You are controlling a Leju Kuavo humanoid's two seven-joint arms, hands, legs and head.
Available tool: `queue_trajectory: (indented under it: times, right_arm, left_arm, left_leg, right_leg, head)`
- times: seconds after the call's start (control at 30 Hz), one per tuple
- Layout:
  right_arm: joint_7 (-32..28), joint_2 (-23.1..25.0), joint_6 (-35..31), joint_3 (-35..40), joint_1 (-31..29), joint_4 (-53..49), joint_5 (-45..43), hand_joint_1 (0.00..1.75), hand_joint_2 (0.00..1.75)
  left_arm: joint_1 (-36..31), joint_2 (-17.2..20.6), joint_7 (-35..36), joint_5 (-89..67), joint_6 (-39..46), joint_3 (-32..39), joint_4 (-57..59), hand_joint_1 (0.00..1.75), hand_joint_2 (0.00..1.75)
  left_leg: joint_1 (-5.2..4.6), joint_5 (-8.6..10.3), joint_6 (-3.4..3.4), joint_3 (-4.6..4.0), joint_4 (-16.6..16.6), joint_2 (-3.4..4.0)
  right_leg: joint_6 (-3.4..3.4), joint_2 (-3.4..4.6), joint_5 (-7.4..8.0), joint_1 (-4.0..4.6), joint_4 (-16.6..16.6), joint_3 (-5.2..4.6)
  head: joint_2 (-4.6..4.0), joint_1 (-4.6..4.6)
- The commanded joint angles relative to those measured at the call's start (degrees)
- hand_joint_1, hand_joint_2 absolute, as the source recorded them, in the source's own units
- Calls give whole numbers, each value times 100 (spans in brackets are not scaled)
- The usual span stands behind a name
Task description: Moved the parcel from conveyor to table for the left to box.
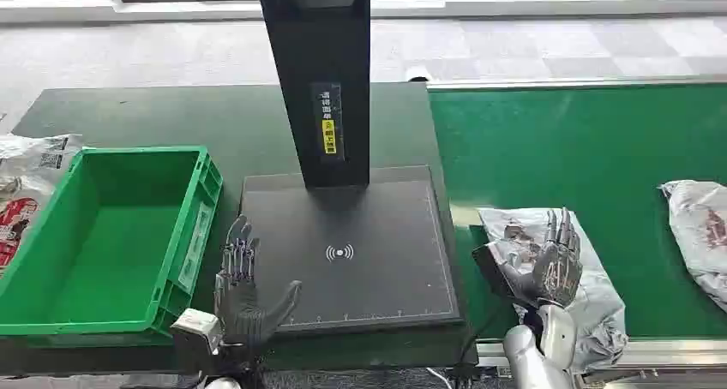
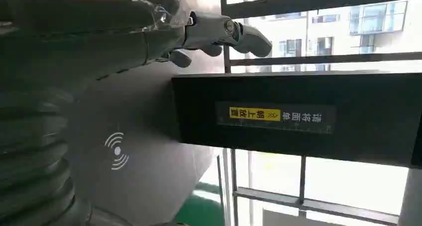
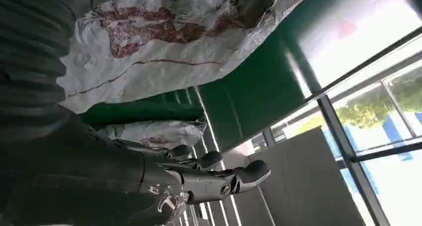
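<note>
Grey checkered floor tiles and a window line run behind a dark green worktop (image 1: 129, 115), which meets a brighter green conveyor (image 1: 583, 149) on the robot's right.

On the worktop's left part sits a green plastic crate (image 1: 184, 235), rectangular, ribbed along its rim, with a white label on its side wall; nothing lies in it. Crumpled bags (image 1: 26, 192) printed in white and red lie just beside its far-left wall.

At the middle of the worktop is a flat dark scan pad (image 1: 377, 235) with a white wireless mark and a ruled edge. A black post (image 1: 317, 72) rises from its far side, bearing a yellow and white label.

On the conveyor, near its front edge and just beside the pad, lies the parcel (image 1: 591, 295): a soft, wrinkled grey-white poly bag with reddish print. Its long axis runs from the belt's front edge away from the robot, slightly slanted. A second bag (image 1: 699, 226) of the same kind lies at the picture's right edge, well apart.

The right hand (image 1: 549, 265) is over the parcel, fingers spread and pointing away; whether it touches the bag I cannot tell. The left hand (image 1: 244, 286) is at the pad's front-left corner, fingers apart and upright, holding nothing.
</note>
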Motion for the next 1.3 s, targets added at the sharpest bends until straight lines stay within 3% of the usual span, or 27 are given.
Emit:
queue_trajectory:
  times: [0.03, 0.27, 0.37, 0.6, 0.63, 0.67, 1.2, 1.27, 1.3]
  right_arm:
    - [532, -318, 249, -80, -619, 1358, 59, 0, 175]
    - [812, -459, 971, -98, -723, 1899, -35, 0, 175]
    - [1517, -558, 1018, 31, -686, 2082, 434, 0, 175]
    - [1667, -568, 1152, 14, -668, 2114, 506, 0, 175]
    - [1703, -569, 1193, 13, -651, 2106, 535, 17, 175]
    - [1703, -572, 1216, 19, -641, 2109, 549, 175, 175]
    - [1553, -459, 1098, -127, -594, 1864, 488, 175, 175]
    - [1136, -302, 602, -149, -548, 1481, 316, 175, 175]
    - [549, -189, 206, -187, -506, 1181, -60, 175, 175]
  left_arm:
    - [157, 2, 22, -56, 53, 313, 18, 0, 175]
    - [204, -18, 22, -107, 4, 336, 24, 0, 175]
    - [226, -26, 22, -116, -14, 385, 9, 0, 175]
    - [206, -50, 22, -169, -34, 406, 77, 0, 175]
    - [207, -65, 22, -151, -28, 423, 61, 0, 175]
    - [206, -66, 22, -131, -40, 433, 55, 0, 175]
    - [173, -123, 22, -203, -49, 539, 151, 0, 175]
    - [187, -122, 22, -170, -65, 547, 110, 0, 175]
    - [186, -112, 22, -176, -44, 533, 112, 0, 175]
  left_leg:
    - [2, 1, 2, 21, -18, 20]
    - [2, -1, 0, 15, -10, 9]
    - [2, 1, 0, 22, -18, 10]
    - [1, 1, 1, 18, -15, 6]
    - [2, 3, 1, 23, -19, 3]
    - [2, 1, 1, 16, -9, 0]
    - [1, 3, 2, 42, -10, -1]
    - [1, 5, 2, 41, -11, 0]
    - [-1, 1, 2, 40, -5, 3]
  right_leg:
    - [-6, 14, 8, 4, -21, 17]
    - [-5, 6, 3, 4, -12, 14]
    - [-7, 5, 4, 4, -19, 20]
    - [-5, 3, 3, 3, -16, 17]
    - [-6, -2, 5, 5, -22, 24]
    - [-4, -3, 2, 3, -12, 18]
    - [-4, -4, 4, 3, -14, 44]
    - [-4, -4, 6, 3, -14, 43]
    - [-3, 0, 3, 1, -7, 40]
  head:
    - [0, 0]
    - [0, 0]
    - [0, 0]
    - [0, 0]
    - [0, 0]
    - [0, 0]
    - [0, 0]
    - [0, 0]
    - [0, 0]
